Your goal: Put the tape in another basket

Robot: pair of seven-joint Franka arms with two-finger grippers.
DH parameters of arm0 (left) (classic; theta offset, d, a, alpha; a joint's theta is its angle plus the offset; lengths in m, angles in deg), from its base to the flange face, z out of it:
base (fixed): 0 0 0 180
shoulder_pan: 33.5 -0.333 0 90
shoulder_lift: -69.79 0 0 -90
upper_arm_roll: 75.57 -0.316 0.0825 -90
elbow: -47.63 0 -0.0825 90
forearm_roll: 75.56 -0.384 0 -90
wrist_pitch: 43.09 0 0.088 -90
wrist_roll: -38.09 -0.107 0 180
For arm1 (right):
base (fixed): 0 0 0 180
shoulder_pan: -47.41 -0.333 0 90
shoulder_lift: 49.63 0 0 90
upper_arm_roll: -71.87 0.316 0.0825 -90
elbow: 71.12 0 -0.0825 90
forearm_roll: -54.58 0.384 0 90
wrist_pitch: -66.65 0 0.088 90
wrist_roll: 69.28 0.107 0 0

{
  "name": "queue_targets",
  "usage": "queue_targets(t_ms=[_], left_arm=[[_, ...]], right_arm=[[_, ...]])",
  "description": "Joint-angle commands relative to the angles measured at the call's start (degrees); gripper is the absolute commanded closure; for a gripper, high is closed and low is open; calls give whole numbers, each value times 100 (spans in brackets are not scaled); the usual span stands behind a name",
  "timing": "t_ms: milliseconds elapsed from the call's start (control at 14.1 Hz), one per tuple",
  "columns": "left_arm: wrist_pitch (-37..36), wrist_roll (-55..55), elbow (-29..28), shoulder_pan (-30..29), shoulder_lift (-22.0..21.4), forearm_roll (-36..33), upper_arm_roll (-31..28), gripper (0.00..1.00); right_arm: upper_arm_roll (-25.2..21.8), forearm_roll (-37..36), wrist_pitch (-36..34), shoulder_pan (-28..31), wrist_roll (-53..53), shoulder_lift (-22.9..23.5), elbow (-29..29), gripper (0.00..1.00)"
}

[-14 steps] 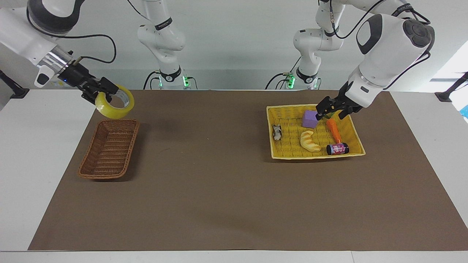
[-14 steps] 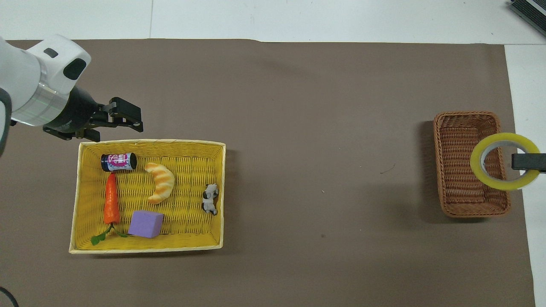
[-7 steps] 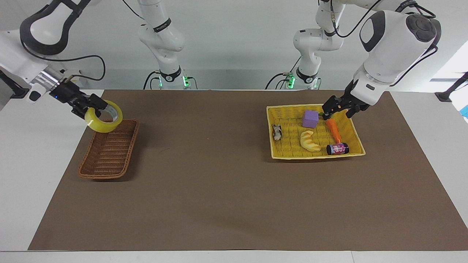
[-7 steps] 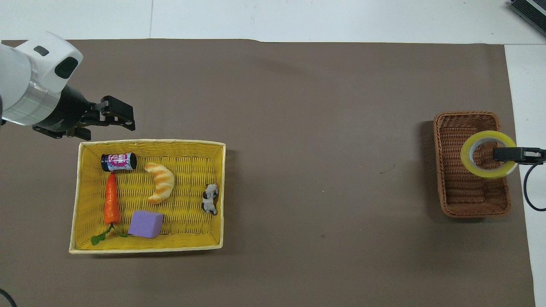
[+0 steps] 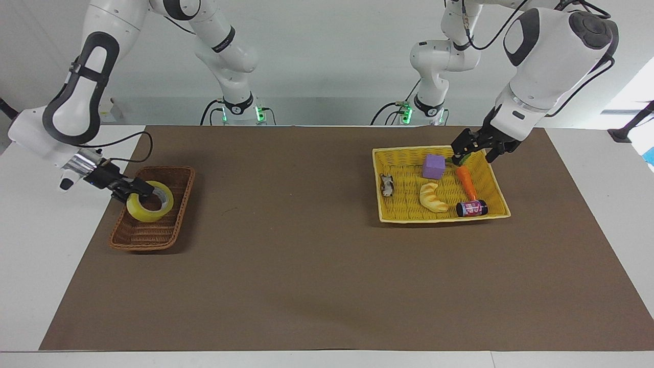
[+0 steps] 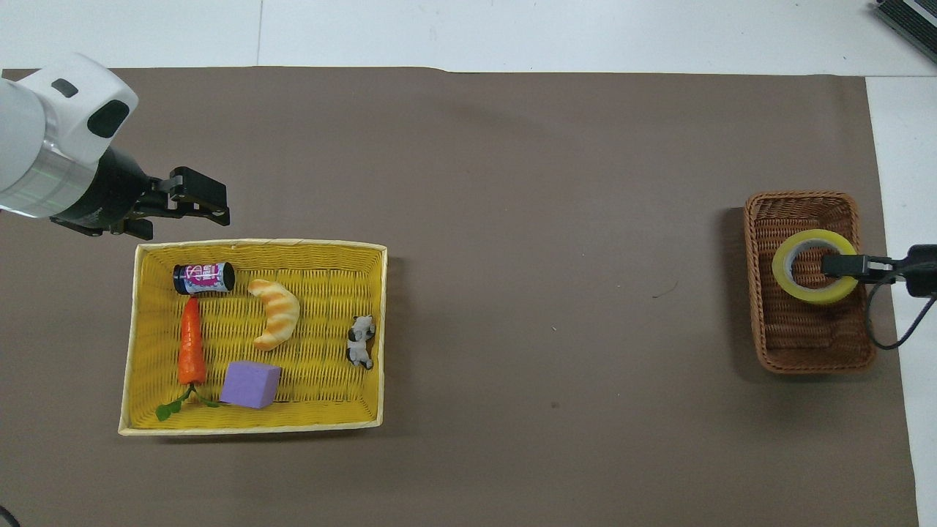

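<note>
The yellow tape roll [image 5: 140,213] sits low inside the dark brown wicker basket [image 5: 153,241] at the right arm's end of the table. My right gripper [image 5: 136,193] is shut on the roll's rim, one finger inside the ring. In the overhead view the tape [image 6: 782,271] lies over the middle of the basket [image 6: 812,360], with the right gripper [image 6: 836,265] on its rim. I cannot tell whether the roll rests on the basket's floor. My left gripper [image 5: 474,149] is open and empty in the air over the yellow basket [image 5: 439,219], and it also shows in the overhead view [image 6: 199,199].
The flat yellow basket [image 6: 249,428] at the left arm's end holds a purple block [image 6: 250,384], a carrot [image 6: 191,342], a croissant toy [image 6: 275,313], a small can [image 6: 203,278] and a little cow figure [image 6: 360,341]. A brown mat [image 5: 317,266] covers the table.
My right gripper has come down with the tape from above the brown basket into it. My left gripper has drifted slightly toward the left arm's end of the table.
</note>
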Motion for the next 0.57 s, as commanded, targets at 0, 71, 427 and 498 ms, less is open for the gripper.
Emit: queue_targets(t_ms=[0, 71, 427, 498], left_arm=[[-103, -70, 26, 1, -55, -116, 0, 0], [-146, -70, 17, 1, -64, -116, -9, 0], [-314, -70, 35, -7, -64, -151, -87, 0], [-322, -70, 35, 1, -81, -160, -140, 0]], right_arm=[[77, 114, 48, 62, -109, -69, 4, 100], [77, 114, 48, 61, -109, -60, 22, 100], [77, 105, 92, 53, -241, 63, 48, 57], [77, 105, 92, 53, -233, 72, 31, 1]])
